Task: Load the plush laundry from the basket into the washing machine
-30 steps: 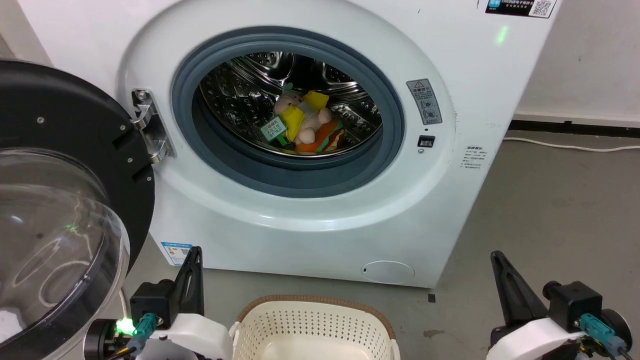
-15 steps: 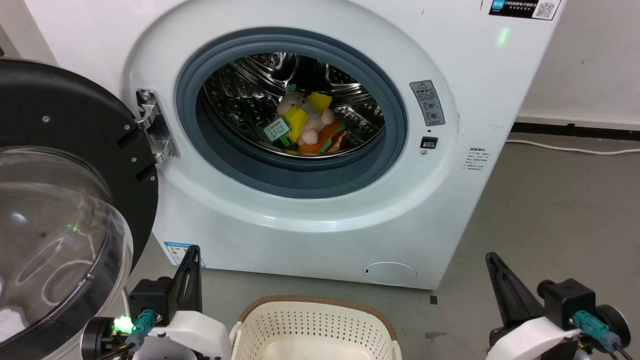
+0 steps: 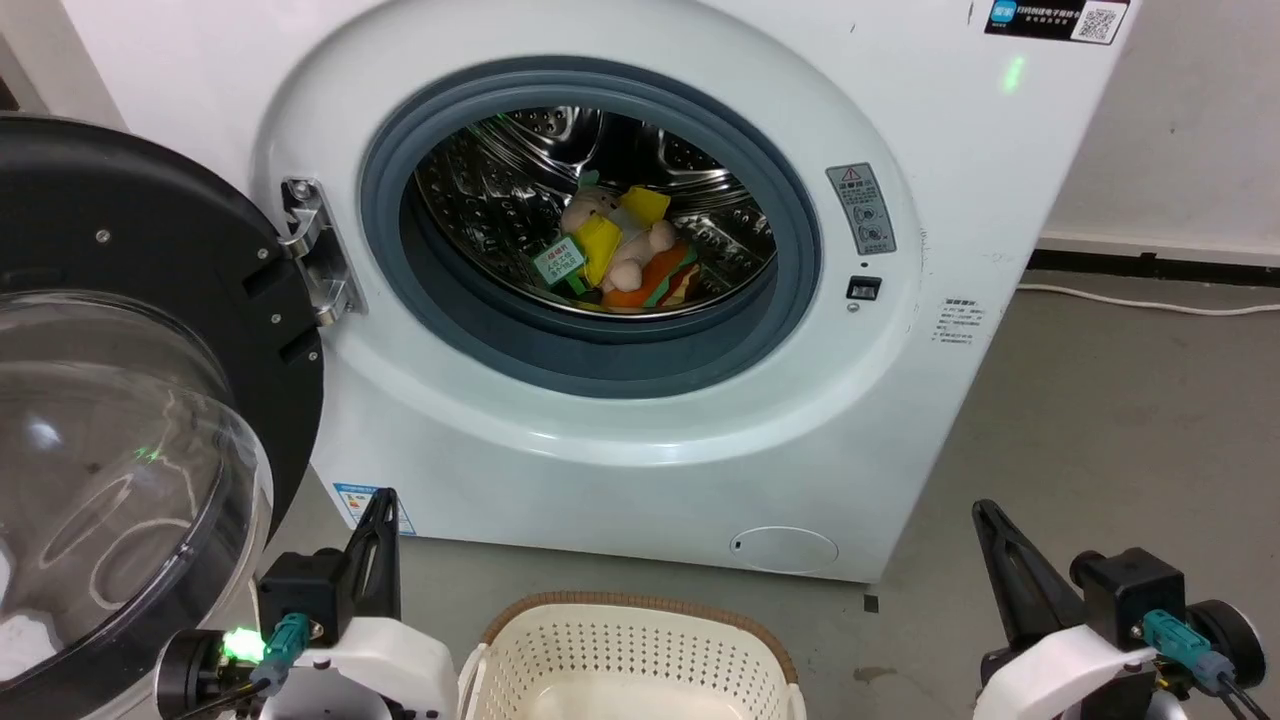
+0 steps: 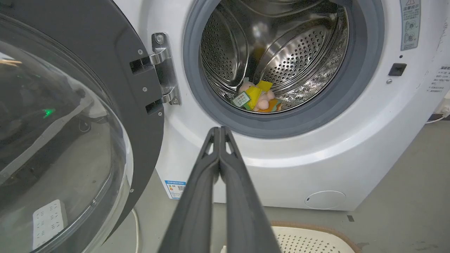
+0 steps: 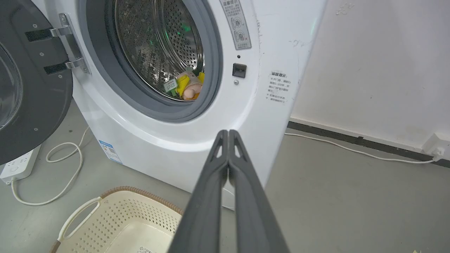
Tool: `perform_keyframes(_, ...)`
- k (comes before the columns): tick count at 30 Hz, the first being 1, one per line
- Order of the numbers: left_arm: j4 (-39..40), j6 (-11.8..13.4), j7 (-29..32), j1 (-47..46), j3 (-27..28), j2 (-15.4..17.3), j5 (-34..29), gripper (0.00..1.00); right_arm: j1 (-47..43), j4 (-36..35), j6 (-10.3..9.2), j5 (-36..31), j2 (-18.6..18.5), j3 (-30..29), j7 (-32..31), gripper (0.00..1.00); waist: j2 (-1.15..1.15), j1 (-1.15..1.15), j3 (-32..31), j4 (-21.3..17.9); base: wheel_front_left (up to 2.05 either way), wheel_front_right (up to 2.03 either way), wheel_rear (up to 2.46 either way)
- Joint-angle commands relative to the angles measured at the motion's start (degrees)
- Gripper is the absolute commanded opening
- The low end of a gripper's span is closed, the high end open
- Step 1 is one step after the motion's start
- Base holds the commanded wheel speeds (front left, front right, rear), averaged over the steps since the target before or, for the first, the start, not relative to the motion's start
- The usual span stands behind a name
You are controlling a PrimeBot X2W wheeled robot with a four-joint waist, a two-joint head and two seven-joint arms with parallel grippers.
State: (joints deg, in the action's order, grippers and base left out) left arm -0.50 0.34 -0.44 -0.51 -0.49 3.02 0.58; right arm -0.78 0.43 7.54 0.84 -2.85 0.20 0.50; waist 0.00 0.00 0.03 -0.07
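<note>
The plush laundry [image 3: 620,258], pink with yellow patches, a green tag and an orange burger, lies inside the steel drum of the washing machine [image 3: 640,440]; it also shows in the drum as plush laundry [image 4: 256,99] and plush laundry [image 5: 187,88]. The door [image 3: 120,420] stands swung open at the left. The cream basket [image 3: 630,660] sits on the floor below, with nothing visible inside it. My left gripper [image 3: 383,497] at the lower left and my right gripper [image 3: 983,507] at the lower right are both shut and hold nothing, as the left gripper [image 4: 219,129] and right gripper [image 5: 228,132] show up close.
A white wall and black baseboard stand to the right, with a white cable [image 5: 351,149] along the floor. A power strip [image 5: 15,167] and looped cord [image 5: 66,165] lie on the floor left of the machine. Grey floor [image 3: 1120,420] opens to the right.
The camera has shifted slightly, so the machine sits a little lower and further right in the picture. The plush and both shut grippers have kept their places.
</note>
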Motion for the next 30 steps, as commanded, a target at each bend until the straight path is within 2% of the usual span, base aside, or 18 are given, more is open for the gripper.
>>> perform_keyframes(1,0.4,-0.25,0.28,0.5,0.39,-0.1,-0.44,0.0,0.74,-0.39,-0.05,-0.66,-0.03,-0.17,-0.33,0.0,0.0,0.0,-0.01,0.02,0.0,0.0,0.0)
perform_keyframes(30,0.5,-0.34,0.44,0.51,0.49,-0.14,-0.58,0.0,0.78,-0.43,-0.05,-0.84,-0.03,-0.2,-0.5,0.0,0.0,0.0,-0.03,0.07,0.0,0.0,0.0)
